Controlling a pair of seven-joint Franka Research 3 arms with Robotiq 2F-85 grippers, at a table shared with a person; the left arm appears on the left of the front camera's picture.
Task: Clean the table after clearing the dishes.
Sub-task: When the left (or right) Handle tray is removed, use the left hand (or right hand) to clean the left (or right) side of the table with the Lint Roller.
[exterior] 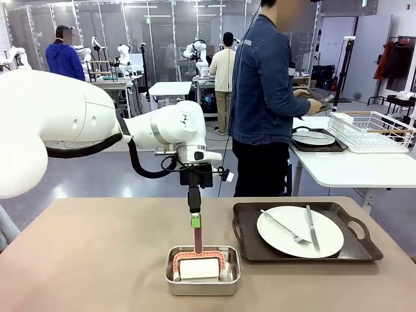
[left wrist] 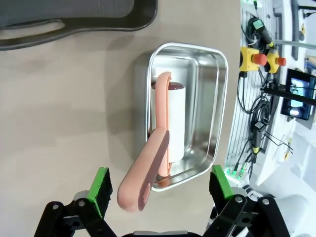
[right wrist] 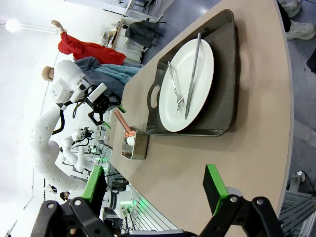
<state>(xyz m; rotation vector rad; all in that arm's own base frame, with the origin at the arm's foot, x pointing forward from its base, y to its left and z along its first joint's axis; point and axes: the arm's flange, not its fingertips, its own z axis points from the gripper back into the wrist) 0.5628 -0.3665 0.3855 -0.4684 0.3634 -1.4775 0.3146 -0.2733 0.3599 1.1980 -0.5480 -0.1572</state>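
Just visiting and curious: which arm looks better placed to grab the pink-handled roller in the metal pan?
Left. The open left gripper hangs over the roller's pink handle, which sticks up from the steel pan. The right gripper, open, sits farther off, past the tray.

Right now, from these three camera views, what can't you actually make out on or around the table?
Front view: the left gripper is seen edge-on, so its gap around the pink roller handle is unreadable there.
Front view: any cutlery on the far plate is too small to tell.
Left wrist view: the dark tray is cut off by the top edge.
Right wrist view: the steel pan is tiny, its contents mostly behind its wall.
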